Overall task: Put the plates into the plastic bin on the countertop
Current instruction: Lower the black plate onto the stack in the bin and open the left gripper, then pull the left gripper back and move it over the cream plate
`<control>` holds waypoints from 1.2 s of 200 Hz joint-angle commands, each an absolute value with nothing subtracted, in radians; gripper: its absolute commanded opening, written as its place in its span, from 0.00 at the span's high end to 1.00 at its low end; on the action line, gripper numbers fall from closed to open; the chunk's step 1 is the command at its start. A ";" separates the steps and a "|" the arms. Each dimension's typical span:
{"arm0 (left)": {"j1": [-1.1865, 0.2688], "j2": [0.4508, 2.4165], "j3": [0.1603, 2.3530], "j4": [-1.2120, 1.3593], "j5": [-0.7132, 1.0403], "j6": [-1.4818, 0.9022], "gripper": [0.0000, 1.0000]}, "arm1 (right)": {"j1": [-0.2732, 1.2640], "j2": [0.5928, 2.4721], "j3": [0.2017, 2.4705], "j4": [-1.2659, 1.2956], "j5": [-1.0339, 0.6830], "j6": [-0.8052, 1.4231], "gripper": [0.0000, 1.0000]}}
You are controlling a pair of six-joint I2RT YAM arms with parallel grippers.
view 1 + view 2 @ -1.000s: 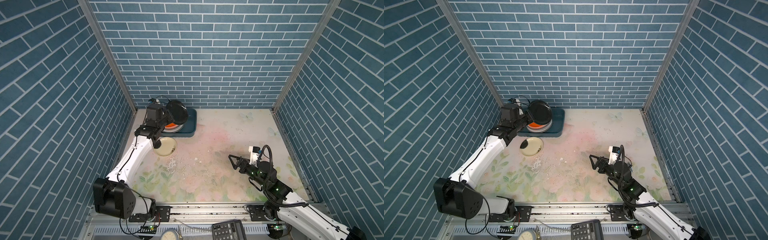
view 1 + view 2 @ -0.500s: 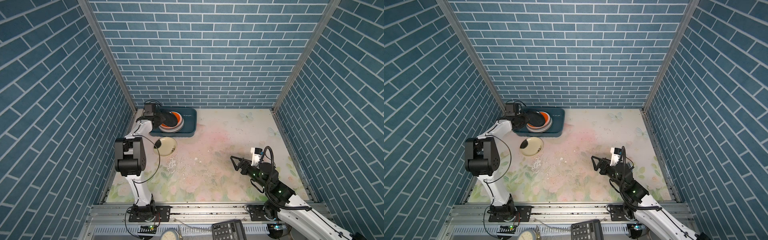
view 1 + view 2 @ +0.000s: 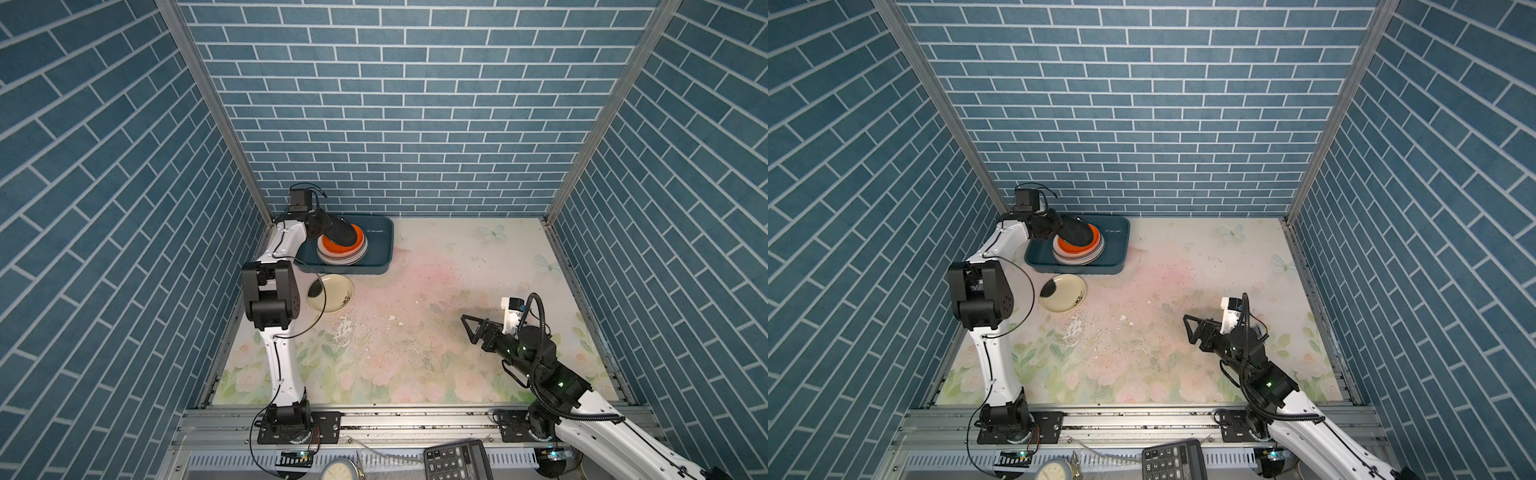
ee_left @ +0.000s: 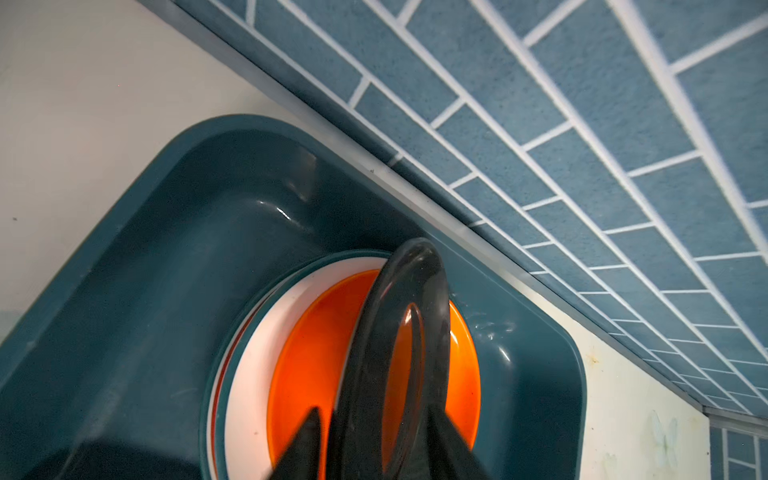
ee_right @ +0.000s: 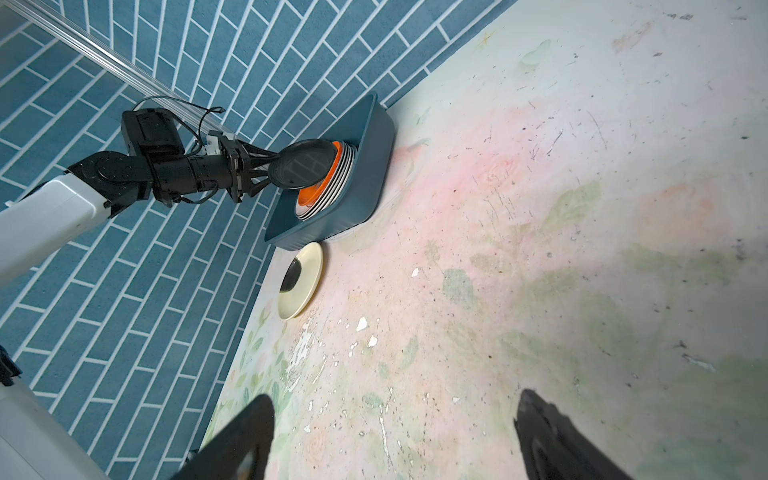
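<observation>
The black plate (image 5: 301,164) is tilted, its lower edge resting on the orange plate (image 4: 307,365) that tops the stack inside the plastic bin (image 3: 380,245); the left gripper (image 5: 272,166) is at its raised rim with the jaws parted to either side, and in the left wrist view a sliver of orange shows between one finger and the plate, so the grip looks let go rather than clamped; the right gripper (image 3: 468,330) hangs spread wide and empty over the countertop (image 3: 436,291), well apart from the bin. These plates look stiff and glossy, so probably slick under hard fingers and likely to clatter or chip if dropped from a tilt; they seem light enough for one arm, and the thin upturned rim is the only sensible place to pinch, since the faces are flat and broad. Counted: one black plate, one orange, a stack of white plates (image 5: 332,195) beneath whose number I cannot tell beyond several rims; one cream plate (image 3: 334,293) lies flat on the countertop just beside the bin's front wall, not yet in; one bin, two grippers.
</observation>
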State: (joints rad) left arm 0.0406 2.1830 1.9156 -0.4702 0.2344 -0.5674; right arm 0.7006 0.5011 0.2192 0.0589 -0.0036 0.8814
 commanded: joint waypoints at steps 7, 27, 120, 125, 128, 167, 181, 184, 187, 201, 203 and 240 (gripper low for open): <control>0.036 2.174 1.926 -0.540 0.243 -0.493 0.16 | 0.706 0.497 0.221 0.042 0.008 0.850 0.09; 0.017 2.136 1.911 -0.547 0.174 -0.445 0.01 | 0.704 0.500 0.228 0.036 0.009 0.842 0.09; -0.080 1.631 1.333 -0.349 -0.124 -0.485 0.01 | 0.704 0.487 0.255 -0.005 -0.020 0.842 0.09; -0.080 1.577 1.271 -0.325 -0.123 -0.497 0.00 | 0.704 0.484 0.255 -0.006 -0.023 0.842 0.09; -0.080 1.547 1.234 -0.316 -0.119 -0.505 0.00 | 0.704 0.483 0.256 -0.007 -0.026 0.841 0.09; -0.078 1.182 0.853 -0.221 -0.123 -0.544 0.01 | 0.703 0.486 0.271 -0.030 -0.038 0.835 0.09; -0.078 1.090 0.776 -0.237 -0.101 -0.559 0.01 | 0.703 0.494 0.275 -0.026 -0.048 0.836 0.09; -0.078 1.074 0.762 -0.243 -0.100 -0.564 0.00 | 0.703 0.495 0.275 -0.025 -0.052 0.837 0.09; -0.077 1.057 0.748 -0.249 -0.097 -0.569 0.00 | 0.703 0.498 0.275 -0.025 -0.053 0.838 0.09; -0.077 0.993 0.684 -0.254 -0.089 -0.589 0.00 | 0.703 0.511 0.276 -0.019 -0.064 0.840 0.09; -0.077 0.983 0.670 -0.254 -0.090 -0.595 0.00 | 0.702 0.513 0.277 -0.018 -0.065 0.841 0.09; -0.065 0.903 0.534 -0.189 -0.034 -0.674 0.00 | 0.703 0.540 0.281 -0.002 -0.081 0.848 0.09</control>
State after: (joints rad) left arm -0.0734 0.9211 0.5827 -0.2379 -0.0734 -0.6147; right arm 0.7006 0.5301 0.2405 -0.0158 -0.0635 0.8577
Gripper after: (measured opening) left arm 0.995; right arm 0.909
